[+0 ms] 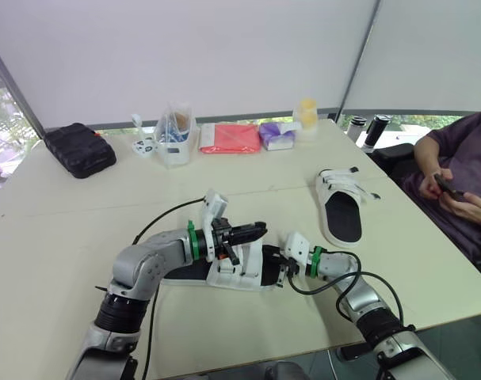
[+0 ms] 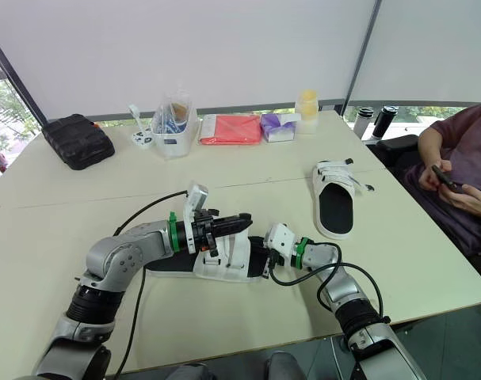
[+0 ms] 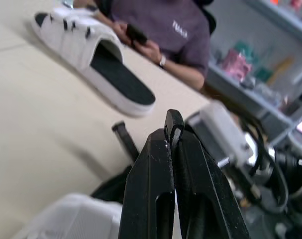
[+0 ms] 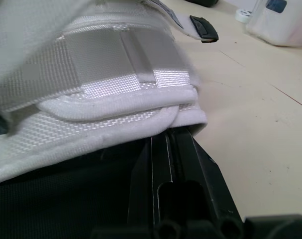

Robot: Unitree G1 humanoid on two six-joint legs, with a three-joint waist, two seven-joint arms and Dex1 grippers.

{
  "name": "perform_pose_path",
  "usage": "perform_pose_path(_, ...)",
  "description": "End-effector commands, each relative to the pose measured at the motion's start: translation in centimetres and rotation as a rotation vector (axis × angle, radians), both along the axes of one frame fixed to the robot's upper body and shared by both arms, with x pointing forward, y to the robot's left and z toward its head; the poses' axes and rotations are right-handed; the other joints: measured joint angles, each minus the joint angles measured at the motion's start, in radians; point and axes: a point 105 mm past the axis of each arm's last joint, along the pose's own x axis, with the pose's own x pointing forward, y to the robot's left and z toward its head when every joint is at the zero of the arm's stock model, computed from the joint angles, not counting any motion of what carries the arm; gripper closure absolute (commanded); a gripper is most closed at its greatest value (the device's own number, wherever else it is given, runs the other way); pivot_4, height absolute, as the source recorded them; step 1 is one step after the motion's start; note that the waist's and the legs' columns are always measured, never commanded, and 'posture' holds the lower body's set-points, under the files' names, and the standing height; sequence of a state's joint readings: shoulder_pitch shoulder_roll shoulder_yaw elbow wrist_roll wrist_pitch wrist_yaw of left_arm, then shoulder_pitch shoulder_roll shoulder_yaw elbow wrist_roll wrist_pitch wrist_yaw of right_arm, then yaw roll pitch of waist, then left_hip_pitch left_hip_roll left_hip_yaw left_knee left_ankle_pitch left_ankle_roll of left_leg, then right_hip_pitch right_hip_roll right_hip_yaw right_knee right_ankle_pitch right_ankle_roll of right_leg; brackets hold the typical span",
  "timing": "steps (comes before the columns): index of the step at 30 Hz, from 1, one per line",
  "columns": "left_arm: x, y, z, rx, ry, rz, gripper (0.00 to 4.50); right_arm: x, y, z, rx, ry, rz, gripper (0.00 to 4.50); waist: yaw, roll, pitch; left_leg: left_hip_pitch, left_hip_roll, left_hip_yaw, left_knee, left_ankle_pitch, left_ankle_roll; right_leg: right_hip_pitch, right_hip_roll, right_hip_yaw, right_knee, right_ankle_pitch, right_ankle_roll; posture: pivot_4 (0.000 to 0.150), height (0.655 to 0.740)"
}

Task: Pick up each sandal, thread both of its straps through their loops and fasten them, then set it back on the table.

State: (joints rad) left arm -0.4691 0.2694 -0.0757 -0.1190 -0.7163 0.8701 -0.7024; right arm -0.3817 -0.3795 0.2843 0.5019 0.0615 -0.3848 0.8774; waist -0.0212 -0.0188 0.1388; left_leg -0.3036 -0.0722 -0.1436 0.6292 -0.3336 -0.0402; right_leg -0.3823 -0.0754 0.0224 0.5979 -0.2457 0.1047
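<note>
The near sandal (image 1: 234, 275), white with a black insole, lies flat on the table (image 1: 58, 237) in front of me. My left gripper (image 1: 258, 231) hovers just above its straps, fingers (image 3: 155, 164) pressed shut with nothing visible between them. My right gripper (image 1: 282, 269) is at the sandal's right end, shut. In the right wrist view its fingertips (image 4: 163, 144) are tucked under the padded edge of a white strap (image 4: 116, 74), over the black insole. A loose strap end with a black tab (image 4: 203, 27) sticks out beyond. The second sandal (image 1: 341, 207) lies to the right, straps across it.
Along the far edge stand a black case (image 1: 80, 149), a clear plastic tub (image 1: 175, 138), a red pack (image 1: 230, 138), a purple pack (image 1: 276, 135) and a jar (image 1: 306, 115). Two bottles (image 1: 368, 131) are at the far right corner. A person holding a phone (image 1: 450, 188) sits at the right.
</note>
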Motion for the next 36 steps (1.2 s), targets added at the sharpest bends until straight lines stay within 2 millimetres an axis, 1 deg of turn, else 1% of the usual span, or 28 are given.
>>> perform_pose_path(1,1.4,0.8,0.9,0.007,-0.048,0.076,4.47,-3.4,-2.7,-8.3,-0.216,0.301,-0.047,4.5,0.0,0.0,0.0,0.0,0.0,0.0,0.0,0.0,0.0,0.0,0.0,0.0,0.0,0.0,0.0,0.15,0.74)
perform_pose_path(9,3.2,1.4,-1.4,0.165,-0.073,0.162,4.47,-3.6,-2.6,-8.4,-0.214,0.3,-0.046,4.5,0.002,0.0,0.0,0.0,0.0,0.0,0.0,0.0,0.0,0.0,0.0,0.0,0.0,0.0,0.0,0.15,0.74)
perform_pose_path(12,3.3,1.2,-2.3,0.255,-0.111,0.149,4.47,-3.6,-2.6,-8.4,-0.212,0.3,-0.047,4.5,0.002,0.0,0.0,0.0,0.0,0.0,0.0,0.0,0.0,0.0,0.0,0.0,0.0,0.0,0.0,0.15,0.74)
perform_pose_path(15,3.5,1.1,-3.9,0.391,-0.147,0.134,4.47,-3.6,-2.5,-8.4,-0.21,0.301,-0.048,4.5,0.003,0.0,0.0,0.0,0.0,0.0,0.0,0.0,0.0,0.0,0.0,0.0,-0.001,0.0,0.0,0.15,0.74)
perform_pose_path(17,3.6,1.0,-4.5,0.464,-0.184,0.117,4.47,-3.6,-2.4,-8.4,-0.208,0.3,-0.05,4.5,0.003,0.0,0.0,0.001,0.0,0.0,0.0,0.0,0.0,0.0,0.0,0.0,-0.001,0.0,0.0,0.15,0.74)
perform_pose_path(21,4.2,1.0,-5.3,0.59,-0.258,0.093,4.47,-3.6,-2.5,-8.5,-0.206,0.299,-0.054,4.5,0.005,0.0,0.0,0.001,0.0,-0.001,0.0,0.0,0.0,0.0,0.0,0.0,-0.002,0.0,0.0,0.15,0.74)
perform_pose_path(26,4.4,0.6,-5.9,0.671,-0.286,0.045,4.47,-3.5,-2.3,-8.4,-0.201,0.296,-0.061,4.5,0.005,0.0,0.0,0.001,0.0,-0.001,0.001,0.0,0.0,0.0,0.0,-0.001,-0.003,0.0,0.0,0.15,0.74)
perform_pose_path(29,4.3,0.5,-6.0,0.687,-0.294,0.031,4.47,-3.4,-2.4,-8.4,-0.199,0.295,-0.066,4.5,0.004,0.001,0.0,0.001,0.0,-0.001,0.001,0.0,0.0,0.0,0.0,-0.001,-0.003,0.0,0.0,0.15,0.74)
perform_pose_path(32,3.9,0.6,-6.0,0.674,-0.278,0.026,3.53,-3.6,-2.5,-8.5,-0.2,0.297,-0.067,4.5,0.004,0.001,0.0,0.001,0.0,-0.001,0.0,0.0,0.0,0.0,-0.001,-0.001,-0.003,0.0,0.0,0.15,0.74)
perform_pose_path(34,3.8,0.8,-5.8,0.664,-0.269,0.031,2.6,-3.6,-2.5,-8.5,-0.2,0.297,-0.067,4.5,0.003,0.001,0.0,0.001,0.0,-0.001,0.0,0.0,0.0,0.0,-0.001,-0.001,-0.003,0.0,0.0,0.15,0.74)
perform_pose_path(36,3.7,1.1,-5.2,0.62,-0.255,0.054,1.63,-3.5,-2.5,-8.5,-0.199,0.298,-0.068,4.5,0.001,0.001,0.0,0.001,0.0,-0.001,0.0,0.0,0.0,0.0,-0.001,-0.001,-0.003,0.0,0.0,0.15,0.74)
